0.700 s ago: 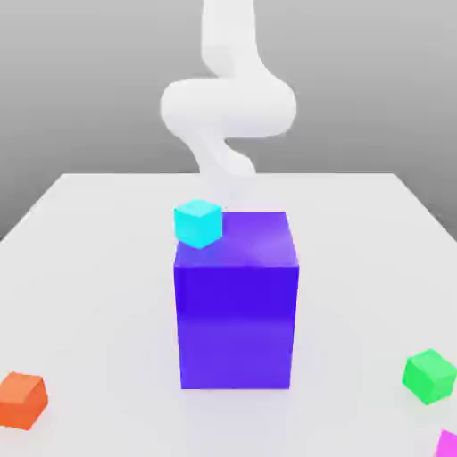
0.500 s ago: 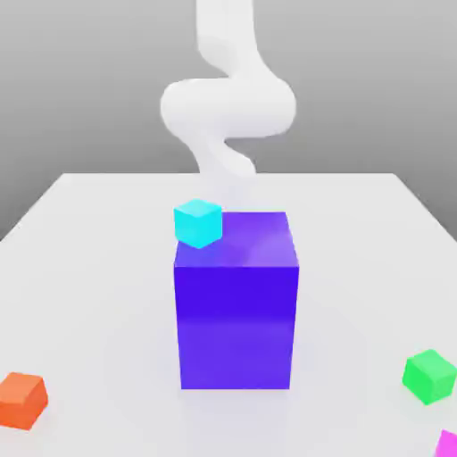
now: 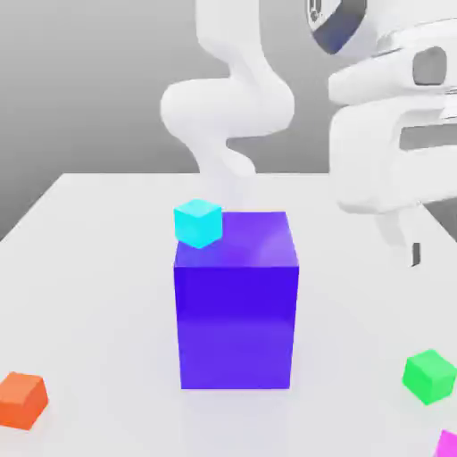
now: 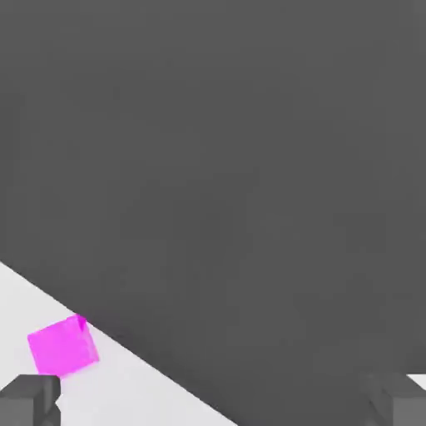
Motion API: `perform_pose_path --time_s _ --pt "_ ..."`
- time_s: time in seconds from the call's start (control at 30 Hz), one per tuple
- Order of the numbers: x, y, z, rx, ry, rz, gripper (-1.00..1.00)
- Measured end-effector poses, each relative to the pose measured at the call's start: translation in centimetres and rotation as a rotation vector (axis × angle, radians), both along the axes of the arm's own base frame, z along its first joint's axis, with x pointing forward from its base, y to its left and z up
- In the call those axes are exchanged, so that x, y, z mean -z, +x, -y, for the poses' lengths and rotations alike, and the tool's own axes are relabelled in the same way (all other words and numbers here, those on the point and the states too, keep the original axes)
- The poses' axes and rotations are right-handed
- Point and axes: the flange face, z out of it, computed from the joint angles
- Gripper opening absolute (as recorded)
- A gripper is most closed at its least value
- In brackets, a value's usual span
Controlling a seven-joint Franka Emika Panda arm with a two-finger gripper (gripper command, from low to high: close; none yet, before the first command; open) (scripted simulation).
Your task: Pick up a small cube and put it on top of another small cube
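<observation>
The small magenta cube (image 3: 449,444) lies at the table's front corner on the exterior view's right, cut by the picture's edge; the hand view has it (image 4: 62,345) close to the table edge. The small green cube (image 3: 430,376) sits just behind it on the table. My gripper (image 3: 406,245) hangs high above both cubes, on the exterior view's right. In the hand view my gripper (image 4: 215,403) is open, with its fingertips (image 4: 29,399) far apart and nothing between them. The magenta cube lies off to one side, near one fingertip.
A big blue-violet block (image 3: 236,303) stands mid-table with a cyan cube (image 3: 197,222) on its top corner. An orange cube (image 3: 21,399) lies at the front on the exterior view's left. The white table (image 3: 98,268) ends close to the magenta cube.
My hand has swung into the exterior view at the upper right, above the green and magenta cubes. No cube has moved.
</observation>
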Motion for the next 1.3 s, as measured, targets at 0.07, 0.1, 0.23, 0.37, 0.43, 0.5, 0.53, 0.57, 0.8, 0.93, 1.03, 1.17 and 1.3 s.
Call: perform_pose_path --time_s 0.07,0.1,0.23,0.37,0.43,0.5,0.53,0.57,0.8,0.93,1.03,1.17,1.3 --pt "3.4 0.3 -1.5 -0.051 -0.022 -0.040 0.00" --pt "5.2 0.4 -2.2 -0.076 -0.034 -0.060 0.00" --pt "12.3 -0.1 -5.3 -0.187 -0.077 -0.139 0.00" --pt "19.5 -1.5 -8.1 -0.296 -0.119 -0.216 0.00" --pt "22.9 -1.7 -8.6 -0.315 -0.126 -0.229 0.00" --pt "26.1 -1.8 -8.7 -0.320 -0.128 -0.232 0.00" --pt "27.0 -1.9 -8.7 -0.321 -0.128 -0.232 -1.00" --pt "27.0 -1.9 -8.7 -0.321 -0.128 -0.232 -1.00" --pt "25.8 -1.9 -8.7 -0.322 -0.128 -0.234 -1.00" --pt "20.8 -3.1 -9.0 -0.310 -0.118 -0.238 -1.00" --pt "18.8 -6.7 -10.0 -0.277 -0.099 -0.247 -1.00" --pt "16.8 -12.0 -10.9 -0.233 -0.097 -0.249 -1.00" --pt "17.4 -15.7 -11.1 -0.201 -0.111 -0.241 -1.00"
